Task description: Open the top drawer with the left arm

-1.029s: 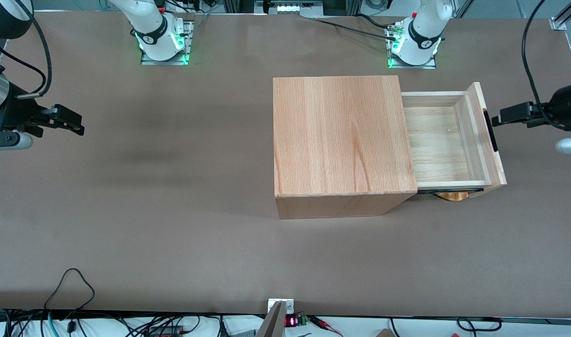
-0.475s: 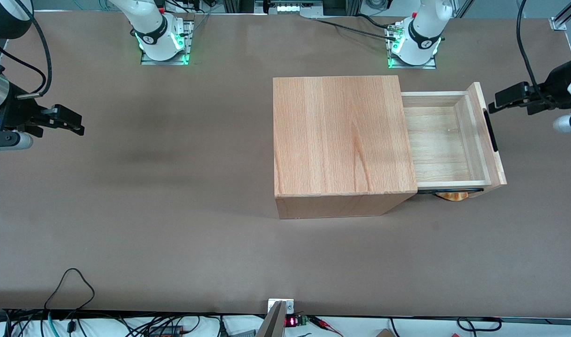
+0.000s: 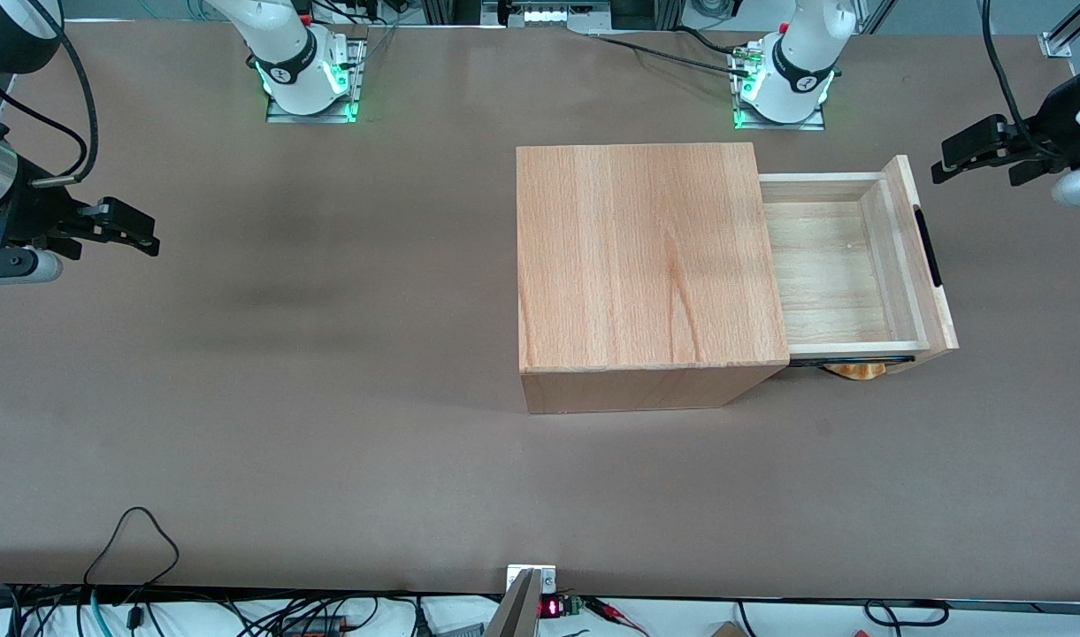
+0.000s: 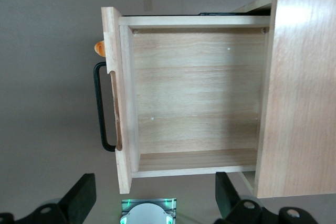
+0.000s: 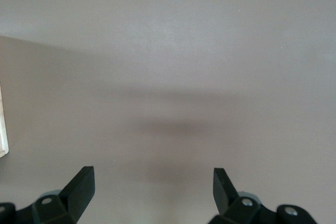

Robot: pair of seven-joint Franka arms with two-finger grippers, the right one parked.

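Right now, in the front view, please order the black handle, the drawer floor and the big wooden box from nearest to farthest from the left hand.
From the open left hand:
1. Black handle, on the drawer's front panel.
2. Drawer floor, inside the pulled-out drawer.
3. Big wooden box, toward the parked arm's end.

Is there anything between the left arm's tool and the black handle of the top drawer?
No. The front view shows only bare table between the open tool and the handle of the top drawer.
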